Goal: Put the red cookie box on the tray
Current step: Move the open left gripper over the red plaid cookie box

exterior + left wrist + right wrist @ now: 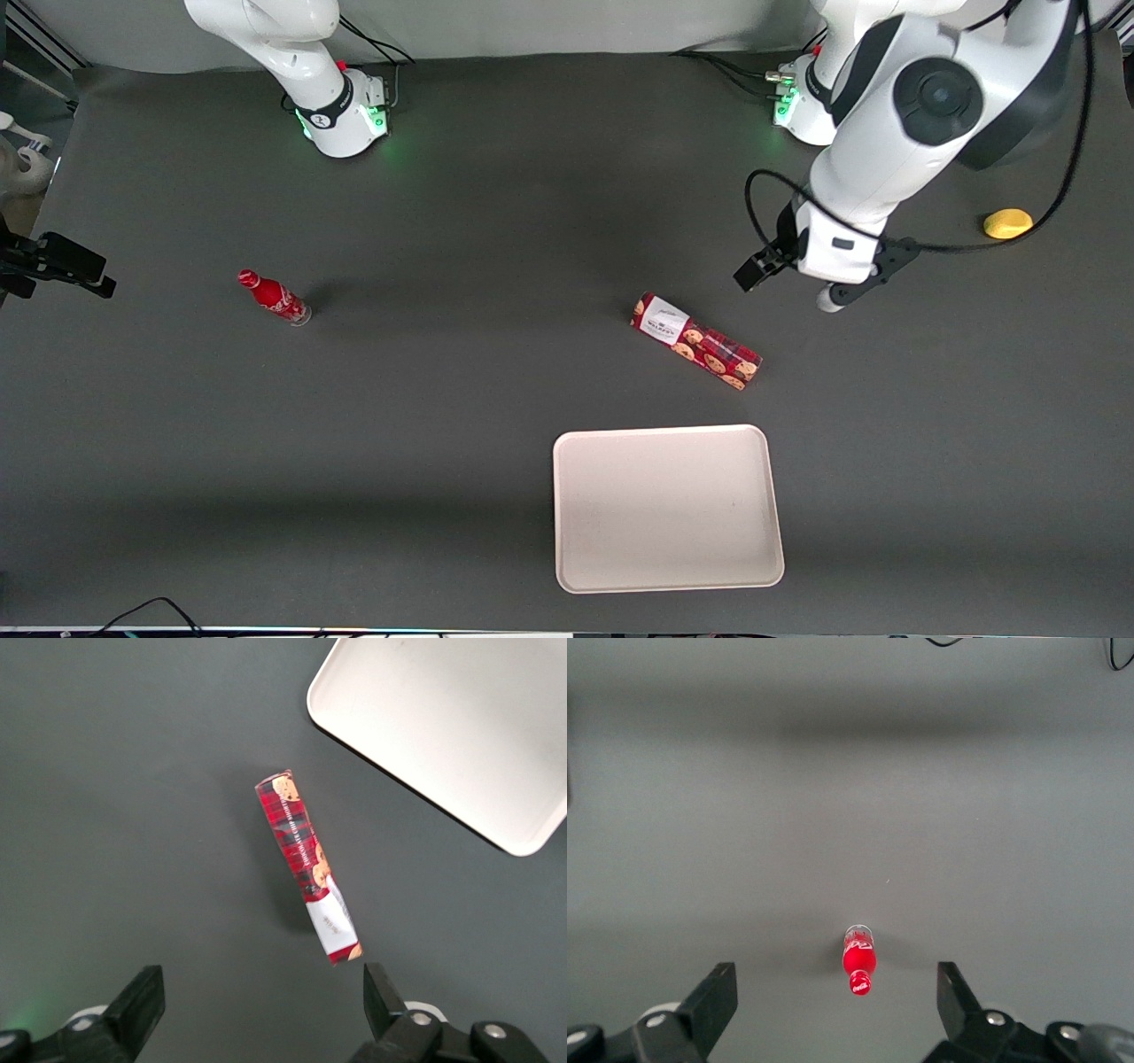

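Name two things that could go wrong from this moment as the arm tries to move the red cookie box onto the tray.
1. The red cookie box lies diagonally on the table, and the open hand hangs above, not yet around it. Unless the fingers line up across its narrow width, they may push or spin it.

2. The tray has a raised rim. A low carry might catch that rim or leave the long box propped on it.

A small red soda bottle (pixel 274 298) lies toward the parked arm's end; a yellow object (pixel 1007 223) lies toward the working arm's.
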Robot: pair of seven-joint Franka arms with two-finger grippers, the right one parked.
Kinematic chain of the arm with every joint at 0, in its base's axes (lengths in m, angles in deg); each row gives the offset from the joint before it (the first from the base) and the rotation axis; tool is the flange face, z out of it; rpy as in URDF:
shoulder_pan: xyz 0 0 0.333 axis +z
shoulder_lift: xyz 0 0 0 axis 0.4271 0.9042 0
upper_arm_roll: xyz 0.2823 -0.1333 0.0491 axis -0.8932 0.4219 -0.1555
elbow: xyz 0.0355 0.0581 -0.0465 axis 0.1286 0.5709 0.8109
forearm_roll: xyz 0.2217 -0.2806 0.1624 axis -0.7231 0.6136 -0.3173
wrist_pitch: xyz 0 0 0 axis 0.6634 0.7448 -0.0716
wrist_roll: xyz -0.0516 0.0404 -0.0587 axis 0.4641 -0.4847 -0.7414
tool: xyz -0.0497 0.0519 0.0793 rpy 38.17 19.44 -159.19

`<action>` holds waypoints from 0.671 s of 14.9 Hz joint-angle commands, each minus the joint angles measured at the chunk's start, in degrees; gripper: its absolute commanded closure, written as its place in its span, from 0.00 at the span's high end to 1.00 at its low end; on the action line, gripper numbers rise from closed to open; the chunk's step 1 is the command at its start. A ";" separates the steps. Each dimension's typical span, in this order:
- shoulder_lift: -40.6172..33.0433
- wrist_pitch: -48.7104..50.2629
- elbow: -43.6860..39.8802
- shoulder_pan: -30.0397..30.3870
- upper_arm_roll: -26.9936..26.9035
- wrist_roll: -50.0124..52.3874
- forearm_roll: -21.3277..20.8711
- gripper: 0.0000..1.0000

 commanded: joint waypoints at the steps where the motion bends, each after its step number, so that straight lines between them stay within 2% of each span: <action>1: 1.24 -10.14 6.55 -0.61 1.85 6.13 0.72 1.00; 4: 5.46 -15.86 6.73 -1.22 3.96 10.45 -1.38 1.00; 8: 11.35 -20.27 6.39 -1.58 4.58 15.29 -10.69 1.00; 10: 13.55 -22.72 6.29 -1.40 4.58 15.56 -12.20 1.00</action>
